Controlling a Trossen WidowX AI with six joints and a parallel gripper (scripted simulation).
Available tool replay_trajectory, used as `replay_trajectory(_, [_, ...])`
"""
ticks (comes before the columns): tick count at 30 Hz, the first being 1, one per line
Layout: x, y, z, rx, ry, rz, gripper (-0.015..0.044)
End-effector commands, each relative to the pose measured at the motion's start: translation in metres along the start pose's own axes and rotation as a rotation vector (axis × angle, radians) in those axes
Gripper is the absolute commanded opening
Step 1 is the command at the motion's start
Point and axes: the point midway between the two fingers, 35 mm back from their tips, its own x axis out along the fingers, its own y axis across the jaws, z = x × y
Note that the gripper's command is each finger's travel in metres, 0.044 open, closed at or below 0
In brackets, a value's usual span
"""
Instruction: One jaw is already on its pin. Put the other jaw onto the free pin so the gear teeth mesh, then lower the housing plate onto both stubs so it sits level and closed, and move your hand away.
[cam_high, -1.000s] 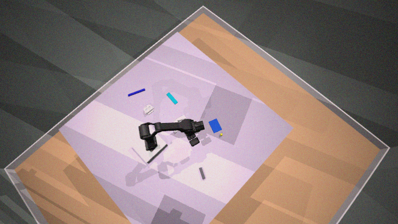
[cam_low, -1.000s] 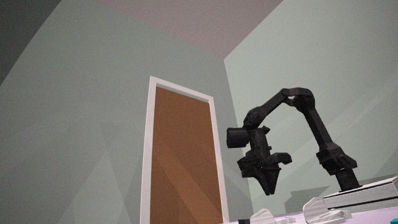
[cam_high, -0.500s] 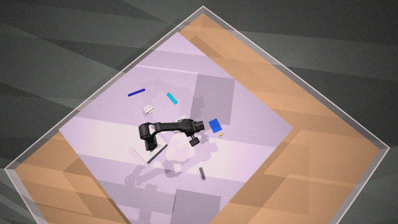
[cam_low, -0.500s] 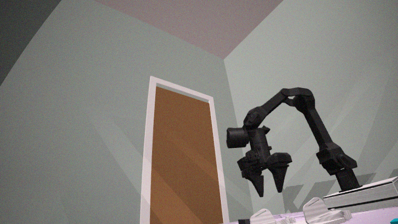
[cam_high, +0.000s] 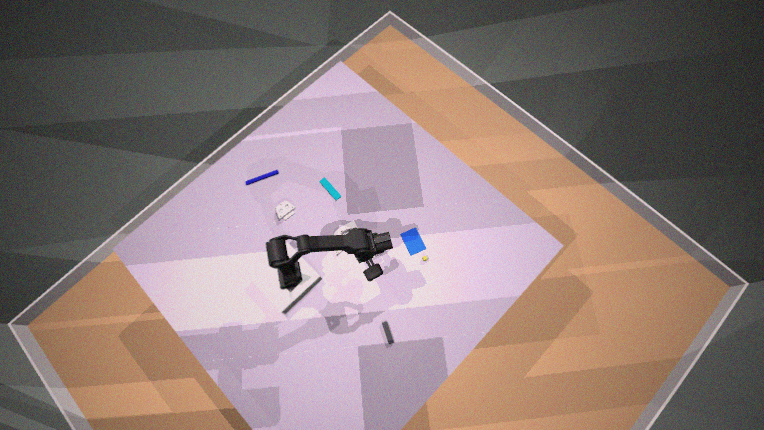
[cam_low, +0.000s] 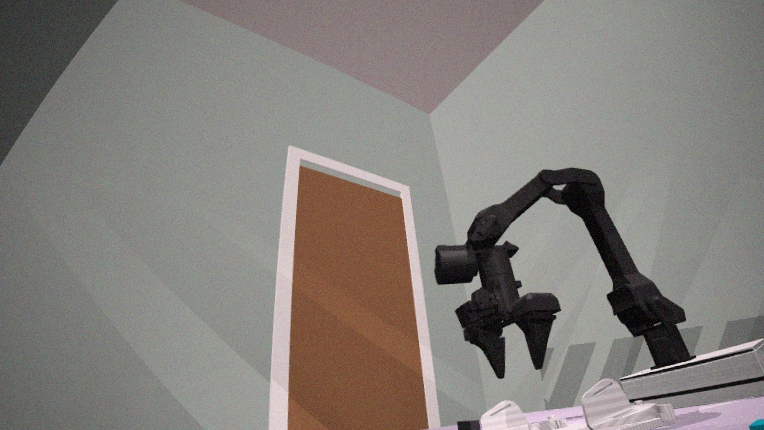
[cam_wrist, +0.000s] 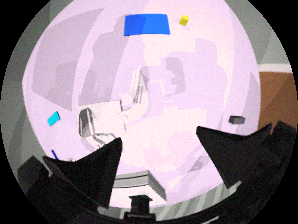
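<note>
A matte-black, jointed robot arm (cam_high: 326, 243) (cam_low: 606, 235) carries a stubby black cylinder beside its wrist, above a faceted black two-finger gripper (cam_low: 519, 369) (cam_wrist: 160, 136) whose broad, wedge-shaped fingers taper to narrow tips.
</note>
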Motion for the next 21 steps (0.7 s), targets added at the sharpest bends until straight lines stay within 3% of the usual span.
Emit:
replay_trajectory(1, [0.0000, 0.0000, 0.0000, 0.000, 0.000, 0.000, 0.0440])
replay_trajectory(9, [0.0000, 0.0000, 0.0000, 0.000, 0.000, 0.000, 0.0440])
replay_trajectory(21, [0.0000, 0.0000, 0.0000, 0.000, 0.000, 0.000, 0.0125])
